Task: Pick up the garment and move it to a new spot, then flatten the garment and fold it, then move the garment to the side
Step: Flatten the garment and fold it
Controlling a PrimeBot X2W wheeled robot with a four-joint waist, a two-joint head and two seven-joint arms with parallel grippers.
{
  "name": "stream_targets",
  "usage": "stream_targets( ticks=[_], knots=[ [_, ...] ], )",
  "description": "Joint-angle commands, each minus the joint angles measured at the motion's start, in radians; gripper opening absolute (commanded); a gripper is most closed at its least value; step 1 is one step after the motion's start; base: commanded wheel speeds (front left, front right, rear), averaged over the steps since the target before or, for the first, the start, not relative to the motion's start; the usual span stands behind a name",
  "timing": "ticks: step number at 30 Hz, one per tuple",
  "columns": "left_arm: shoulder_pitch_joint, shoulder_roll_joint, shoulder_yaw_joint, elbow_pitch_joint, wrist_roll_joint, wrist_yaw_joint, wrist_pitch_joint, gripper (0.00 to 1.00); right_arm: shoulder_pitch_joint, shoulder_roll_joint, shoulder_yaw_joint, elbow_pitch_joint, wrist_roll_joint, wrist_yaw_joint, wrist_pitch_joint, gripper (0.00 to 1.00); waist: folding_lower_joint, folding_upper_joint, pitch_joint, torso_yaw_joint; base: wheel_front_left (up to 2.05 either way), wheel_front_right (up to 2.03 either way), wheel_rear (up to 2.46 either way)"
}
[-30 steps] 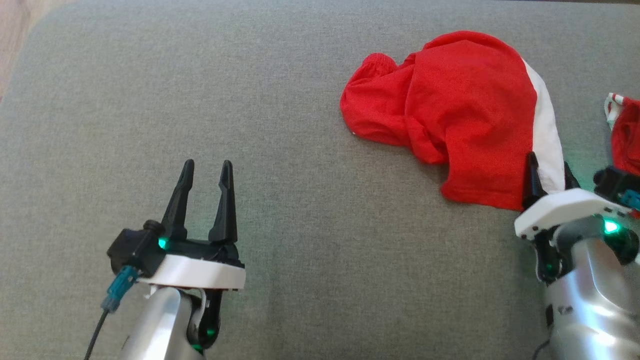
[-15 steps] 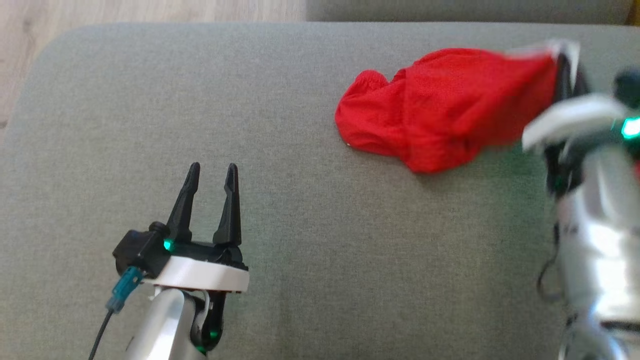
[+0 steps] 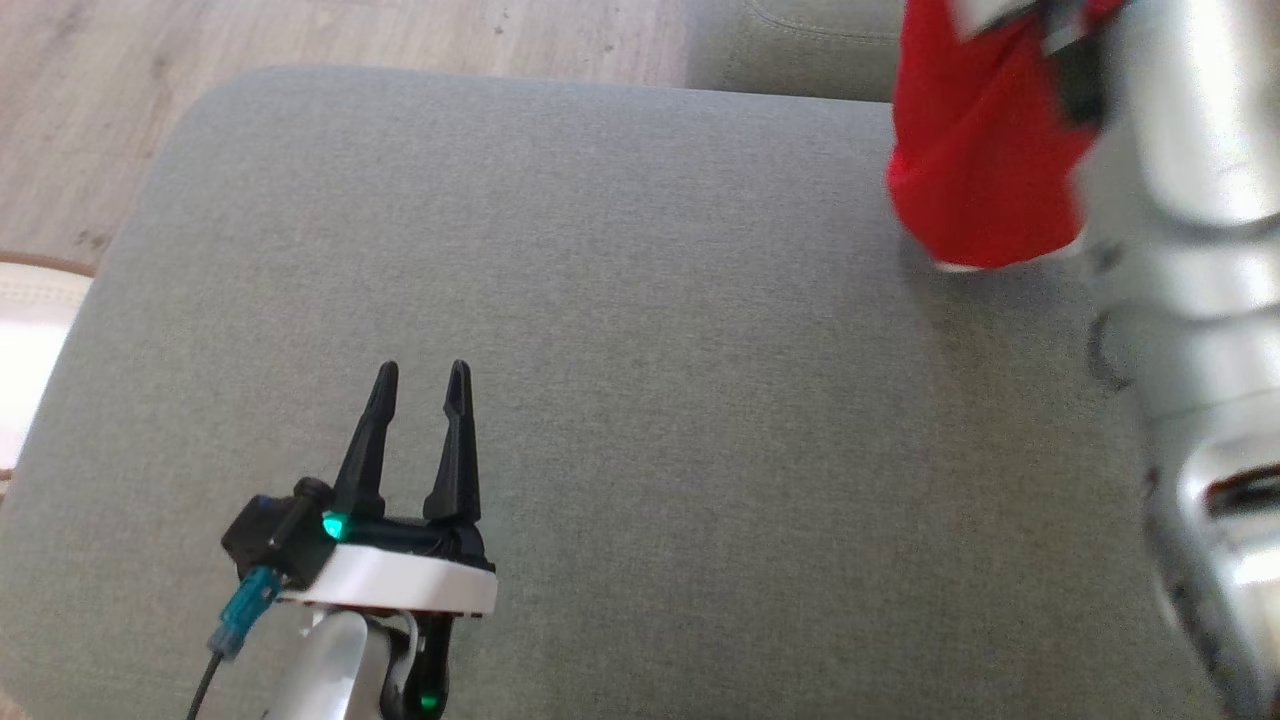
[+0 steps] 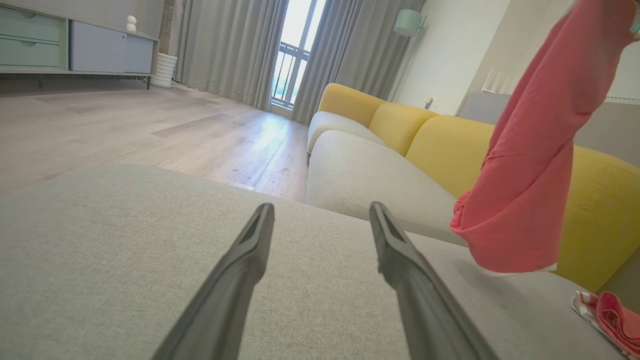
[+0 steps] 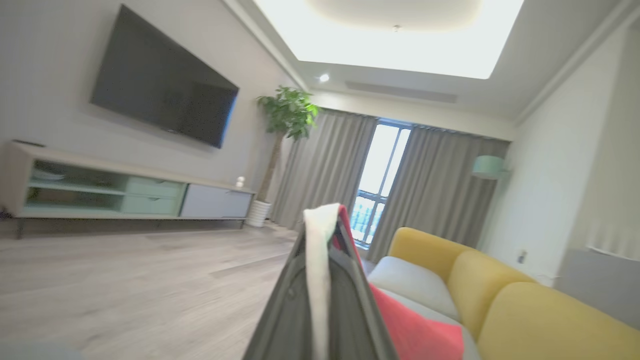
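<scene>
Garment point(image 3: 975, 160) red, white-edged, hanging bunched from right gripper point(image 5: 324, 235).

Daylight blows out the window point(image 4: 295, 50) and a recessed ceiling panel point(image 5: 400, 35) glares white. In the head view the right arm point(image 3: 1190, 170) and garment point(image 3: 975, 160) smear with motion blur; a soft shadow lies under the garment. The right wrist view is soft throughout.

The garment point(image 3: 975, 170) is soft red cloth, matt and finely knit. The cushion point(image 3: 600, 300) wears coarse grey woven fabric. The left gripper point(image 3: 423, 368) looks like matt black plastic; the right forearm point(image 3: 1190, 150) is silvery and glossy. The floor point(image 3: 350, 40) is pale, smooth wood.
</scene>
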Motion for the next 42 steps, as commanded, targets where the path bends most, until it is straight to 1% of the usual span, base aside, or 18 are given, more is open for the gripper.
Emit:
stream_targets(
  ticks=[1,5,8,11,13,15,17,21,24,27,29,30,31,33,37,40,42],
  knots=[
    [-0.019,0.002,0.034,-0.035,-0.004,0.007,-0.010,1.00,0.036,0.043,0.099,-0.019,0.048,0.007,-0.010,0.00,0.0001,-0.0001,-0.005,0.012,0.00,0.00,0.00],
    [-0.012,0.002,0.023,-0.036,-0.006,0.011,-0.010,1.00,0.196,0.052,0.348,-0.010,0.153,0.007,-0.002,0.00,0.0001,-0.0001,-0.010,0.023,0.00,0.00,0.00],
    [-0.010,0.002,0.024,-0.035,-0.002,0.013,-0.010,1.00,0.333,0.037,0.507,-0.019,0.234,0.007,0.022,0.00,0.0001,-0.0001,-0.015,0.021,0.00,0.00,0.00],
    [-0.006,0.002,0.039,-0.035,0.008,0.015,-0.010,1.00,0.445,-0.003,0.629,-0.057,0.319,0.007,0.056,0.00,0.0001,-0.0001,-0.020,0.003,0.00,0.00,0.00],
    [-0.003,0.002,0.047,-0.034,0.013,0.015,-0.010,1.00,0.502,-0.040,0.671,-0.095,0.373,0.007,0.080,0.00,0.0001,-0.0001,-0.025,-0.014,0.00,0.00,0.00],
    [-0.001,0.002,0.052,-0.035,0.014,0.014,-0.010,1.00,0.549,-0.082,0.686,-0.138,0.415,0.007,0.105,0.00,0.0001,-0.0001,-0.029,-0.036,0.00,0.00,0.00],
    [0.002,0.002,0.055,-0.036,0.014,0.013,-0.010,1.00,0.596,-0.123,0.678,-0.182,0.445,0.007,0.130,0.00,0.0001,-0.0001,-0.032,-0.060,0.00,0.00,0.00],
    [-0.001,0.002,0.053,-0.040,0.021,0.012,-0.010,1.00,0.678,-0.213,0.671,-0.279,0.460,0.007,0.194,0.00,0.0001,-0.0001,-0.031,-0.111,0.00,0.00,0.00],
    [-0.007,0.002,0.045,-0.043,0.022,0.011,-0.010,1.00,0.731,-0.288,0.661,-0.354,0.448,0.007,0.240,0.00,0.0001,-0.0001,-0.033,-0.142,0.00,0.00,0.00],
    [-0.011,0.002,0.043,-0.043,0.022,0.011,-0.010,1.00,0.786,-0.367,0.618,-0.407,0.427,0.007,0.286,0.00,0.0001,-0.0001,-0.033,-0.167,0.00,0.00,0.00],
    [-0.012,0.002,0.043,-0.042,0.024,0.012,-0.010,1.00,0.827,-0.400,0.557,-0.417,0.431,0.007,0.323,0.00,0.0001,-0.0001,-0.033,-0.180,0.00,0.00,0.00],
    [-0.012,0.002,0.043,-0.040,0.026,0.011,-0.010,1.00,0.841,-0.410,0.524,-0.425,0.418,0.007,0.330,0.32,0.0001,-0.0001,-0.032,-0.184,0.00,0.00,0.00],
    [-0.013,0.002,0.042,-0.040,0.027,0.011,-0.010,1.00,0.856,-0.408,0.486,-0.435,0.414,0.007,0.332,1.00,0.0001,-0.0001,-0.031,-0.187,0.00,0.00,0.00],
    [-0.014,0.002,0.042,-0.039,0.027,0.011,-0.010,1.00,0.882,-0.388,0.415,-0.465,0.408,0.007,0.326,1.00,0.0001,-0.0001,-0.031,-0.191,0.00,0.00,0.00],
    [-0.017,0.002,0.037,-0.033,0.027,0.009,-0.010,1.00,0.917,-0.320,0.272,-0.534,0.383,0.007,0.299,1.00,0.0001,-0.0001,-0.032,-0.191,0.00,0.00,0.00],
    [-0.017,0.002,0.035,-0.028,0.028,0.008,-0.010,1.00,0.942,-0.226,0.131,-0.580,0.356,0.007,0.253,1.00,0.0001,-0.0001,-0.037,-0.184,0.00,0.00,0.00],
    [-0.014,0.002,0.037,-0.027,0.029,0.007,-0.010,1.00,0.956,-0.157,0.069,-0.617,0.340,0.007,0.217,1.00,0.0001,-0.0001,-0.041,-0.179,0.00,0.00,0.00]
  ],
)
